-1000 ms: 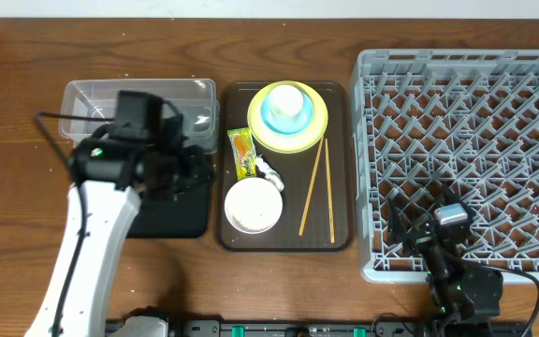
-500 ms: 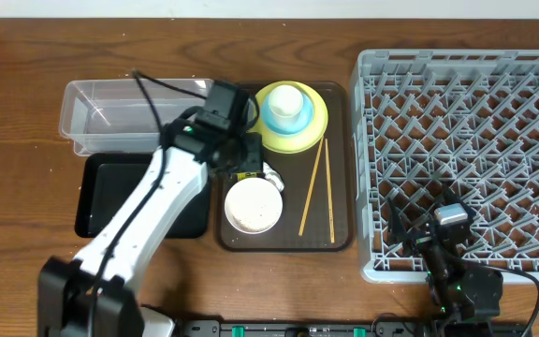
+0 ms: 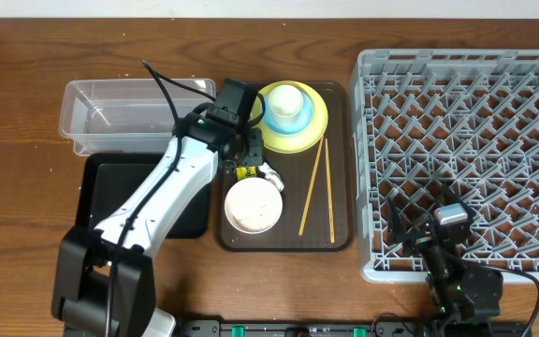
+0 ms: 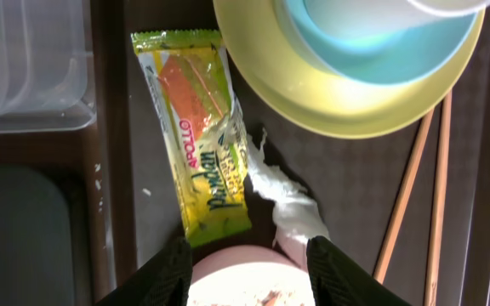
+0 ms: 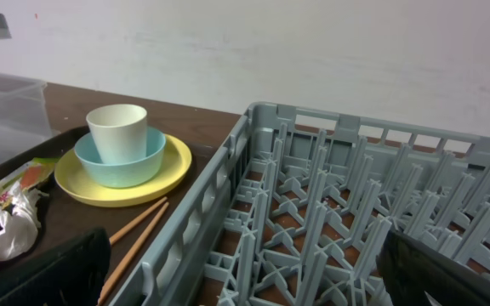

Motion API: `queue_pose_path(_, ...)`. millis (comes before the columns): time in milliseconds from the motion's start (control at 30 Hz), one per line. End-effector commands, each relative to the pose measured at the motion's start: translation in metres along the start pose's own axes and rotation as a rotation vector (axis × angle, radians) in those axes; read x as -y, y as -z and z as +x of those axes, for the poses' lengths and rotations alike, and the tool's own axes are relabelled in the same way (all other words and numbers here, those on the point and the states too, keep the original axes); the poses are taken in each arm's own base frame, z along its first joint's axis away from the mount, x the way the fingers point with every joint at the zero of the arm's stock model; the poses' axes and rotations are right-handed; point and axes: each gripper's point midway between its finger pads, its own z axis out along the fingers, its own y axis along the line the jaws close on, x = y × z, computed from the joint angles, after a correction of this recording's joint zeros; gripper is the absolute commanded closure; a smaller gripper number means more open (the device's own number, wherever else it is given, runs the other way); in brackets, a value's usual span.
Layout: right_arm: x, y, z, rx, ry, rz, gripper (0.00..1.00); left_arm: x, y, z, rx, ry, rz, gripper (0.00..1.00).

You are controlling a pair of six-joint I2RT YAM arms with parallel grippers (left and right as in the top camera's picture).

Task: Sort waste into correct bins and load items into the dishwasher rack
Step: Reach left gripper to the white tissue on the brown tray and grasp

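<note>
The yellow-green snack wrapper [image 4: 201, 136] lies on the brown serving tray, with the crumpled white tissue [image 4: 292, 200] touching its right side. My left gripper [image 4: 249, 272] is open and empty, hovering over the wrapper's near end and the white bowl [image 3: 253, 208]. In the overhead view the left gripper [image 3: 241, 154] hides most of the wrapper. A white cup [image 3: 286, 100] sits in the light blue dish [image 4: 373, 51] on the yellow-green plate [image 3: 293, 136]. Two chopsticks [image 3: 313, 187] lie to the right. My right gripper [image 3: 430, 227] is open and empty at the grey rack's [image 3: 466, 122] front edge.
The clear tub [image 3: 129, 112] stands left of the brown serving tray [image 3: 340, 225], with the black tray [image 3: 134, 201] in front of it under my left arm. A few white grains [image 4: 146, 192] lie near the serving tray's left rim.
My left arm has swung right from above the black tray and clear tub to the serving tray, and now hangs over the wrapper. The right arm has not moved.
</note>
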Motion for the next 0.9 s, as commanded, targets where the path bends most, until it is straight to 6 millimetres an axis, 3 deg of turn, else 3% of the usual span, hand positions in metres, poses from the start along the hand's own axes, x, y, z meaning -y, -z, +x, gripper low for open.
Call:
queue_pose_path(0,0.002,0.0,0.0,0.0,-0.013,0.009,0.01,-0.002,-0.011,-0.002,-0.006,0.029,-0.025,0.52)
queue_pose_path(333,0.002,0.0,0.0,0.0,-0.013,0.008,0.01,0.012,-0.045,0.012,-0.066,-0.008,-0.014,0.48)
queue_pose_path(533,0.003,0.0,0.0,0.0,-0.013,0.009,0.01,0.021,-0.055,0.018,-0.078,-0.034,-0.011,0.46)
queue_pose_path(867,0.003,0.0,0.0,0.0,-0.013,0.009,0.01,0.01,-0.083,0.024,-0.107,-0.036,-0.069,0.46)
